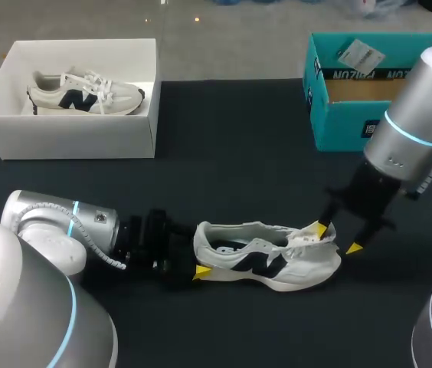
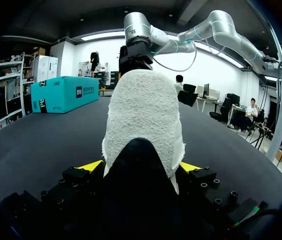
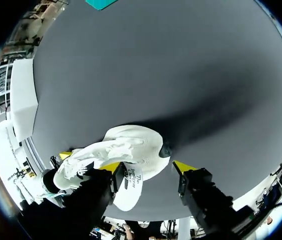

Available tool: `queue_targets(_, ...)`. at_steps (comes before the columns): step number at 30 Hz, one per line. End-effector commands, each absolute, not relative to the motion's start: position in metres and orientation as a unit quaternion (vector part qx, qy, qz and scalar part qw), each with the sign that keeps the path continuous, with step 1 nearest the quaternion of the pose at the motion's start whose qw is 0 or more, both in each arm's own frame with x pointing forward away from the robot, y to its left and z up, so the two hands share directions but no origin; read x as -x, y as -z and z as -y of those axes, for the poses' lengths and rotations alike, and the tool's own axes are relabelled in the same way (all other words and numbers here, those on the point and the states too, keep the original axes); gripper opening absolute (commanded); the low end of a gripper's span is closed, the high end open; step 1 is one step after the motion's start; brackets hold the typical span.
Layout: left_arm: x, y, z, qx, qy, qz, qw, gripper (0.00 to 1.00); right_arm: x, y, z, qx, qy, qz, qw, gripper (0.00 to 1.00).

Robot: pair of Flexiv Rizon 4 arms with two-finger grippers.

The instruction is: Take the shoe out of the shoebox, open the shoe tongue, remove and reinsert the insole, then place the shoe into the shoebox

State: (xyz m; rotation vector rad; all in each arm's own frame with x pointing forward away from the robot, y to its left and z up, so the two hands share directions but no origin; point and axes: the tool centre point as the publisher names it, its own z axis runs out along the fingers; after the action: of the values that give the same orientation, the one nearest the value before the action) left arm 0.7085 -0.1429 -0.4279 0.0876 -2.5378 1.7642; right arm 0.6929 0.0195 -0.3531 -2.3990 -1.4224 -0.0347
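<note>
"How many shoes were there?"
"Two: the near shoe in the middle, the far shoe boxed at the far left."
"Boxes?"
"Two as well: a white box far left, a teal box far right."
"Arms?"
"Two: left arm, right arm."

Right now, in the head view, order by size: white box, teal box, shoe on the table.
1. White box
2. Teal box, partly hidden behind the right arm
3. Shoe on the table, smallest
</note>
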Motion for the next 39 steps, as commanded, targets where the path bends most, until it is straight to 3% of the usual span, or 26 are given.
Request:
queue_targets(1,-0.707,0.43,0.141,-0.029,-0.57,0.821,0.025,0.0,-0.688,0.333,-0.01,0.856,0.027,0.491,0.158,0.75)
queue_targets(3,-0.707,0.43,0.141,-0.029,-0.57,0.821,0.025,0.0,-0.691,0.321,-0.005,0.859,0.041,0.487,0.151,0.84)
queue_targets(4,-0.707,0.43,0.141,-0.029,-0.57,0.821,0.025,0.0,-0.692,0.31,-0.003,0.859,0.054,0.487,0.145,0.93)
queue_targets(7,-0.707,0.43,0.141,-0.029,-0.57,0.821,0.025,0.0,-0.696,0.288,-0.003,0.855,0.08,0.496,0.127,1.0)
queue_targets(17,-0.707,0.43,0.141,-0.029,-0.57,0.821,0.025,0.0,-0.712,0.246,-0.034,0.747,0.131,0.65,0.048,1.0)
queue_targets(24,-0.707,0.43,0.141,-0.029,-0.57,0.821,0.025,0.0,-0.707,0.236,-0.063,0.583,0.155,0.796,0.04,1.0)
queue_targets(30,-0.707,0.43,0.141,-0.029,-0.57,0.821,0.025,0.0,-0.691,0.24,-0.068,0.424,0.13,0.895,-0.056,1.0)
queue_targets(39,-0.707,0.43,0.141,-0.029,-0.57,0.821,0.025,0.0,-0.691,0.24,-0.068,0.424,0.13,0.895,-0.056,1.0)
